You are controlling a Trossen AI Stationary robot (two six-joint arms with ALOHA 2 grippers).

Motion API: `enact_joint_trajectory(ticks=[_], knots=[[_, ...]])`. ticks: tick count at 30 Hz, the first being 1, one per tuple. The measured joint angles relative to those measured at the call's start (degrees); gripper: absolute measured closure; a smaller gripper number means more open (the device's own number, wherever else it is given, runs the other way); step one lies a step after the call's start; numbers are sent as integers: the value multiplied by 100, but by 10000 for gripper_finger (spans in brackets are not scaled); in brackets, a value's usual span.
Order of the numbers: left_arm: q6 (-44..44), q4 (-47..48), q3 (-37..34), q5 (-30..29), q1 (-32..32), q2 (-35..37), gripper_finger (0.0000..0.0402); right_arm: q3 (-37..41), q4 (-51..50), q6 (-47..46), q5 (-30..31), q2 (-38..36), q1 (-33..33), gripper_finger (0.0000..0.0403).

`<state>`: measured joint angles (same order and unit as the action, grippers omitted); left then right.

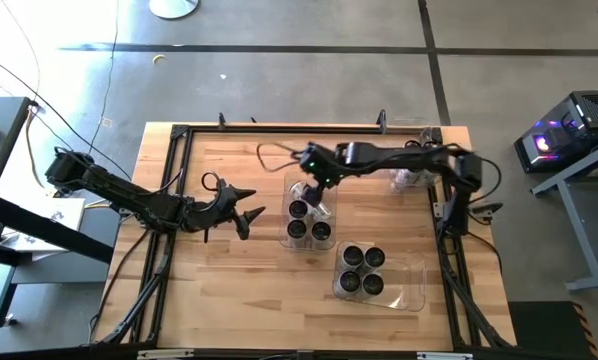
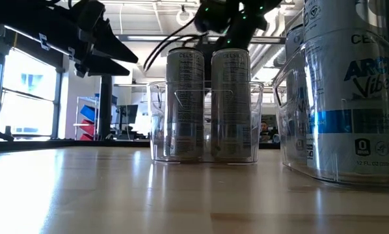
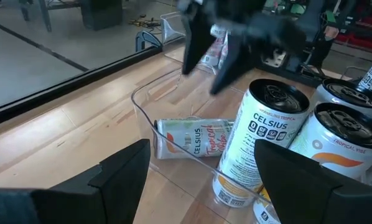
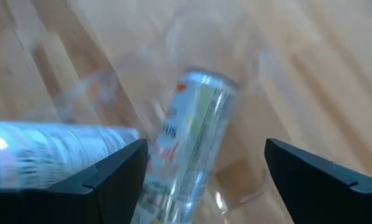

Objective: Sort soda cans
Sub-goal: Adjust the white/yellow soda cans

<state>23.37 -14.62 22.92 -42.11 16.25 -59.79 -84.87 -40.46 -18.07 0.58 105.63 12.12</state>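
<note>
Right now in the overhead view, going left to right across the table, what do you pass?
Left gripper, open → clear bin with three upright soda cans, right gripper open above it → clear bin with four soda cans.

Two clear bins sit on the wooden desk; a third bin is near the desk's far right corner.

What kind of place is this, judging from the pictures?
Probably a robotics lab or workshop: a bare grey concrete floor, a wooden table with a black metal frame, and a glowing computer unit beside it.
</note>
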Motion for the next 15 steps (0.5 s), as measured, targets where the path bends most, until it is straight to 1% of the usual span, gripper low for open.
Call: enact_joint_trajectory(ticks=[3, 6, 8, 13, 15], knots=[[5, 24, 0, -2, 0, 0, 119, -274, -432, 13, -35, 351, -58, 85], [5, 27, 0, -2, 0, 0, 119, -483, -639, 11, -40, 560, -104, 85], [5, 29, 0, -2, 0, 0, 119, -525, -687, 2, -50, 656, -144, 85], [42, 46, 0, 0, 0, -2, 119, -549, -677, -161, -358, 784, -207, 85], [49, 104, 0, 9, 0, -1, 119, -560, -665, -267, -364, 851, -216, 85]])
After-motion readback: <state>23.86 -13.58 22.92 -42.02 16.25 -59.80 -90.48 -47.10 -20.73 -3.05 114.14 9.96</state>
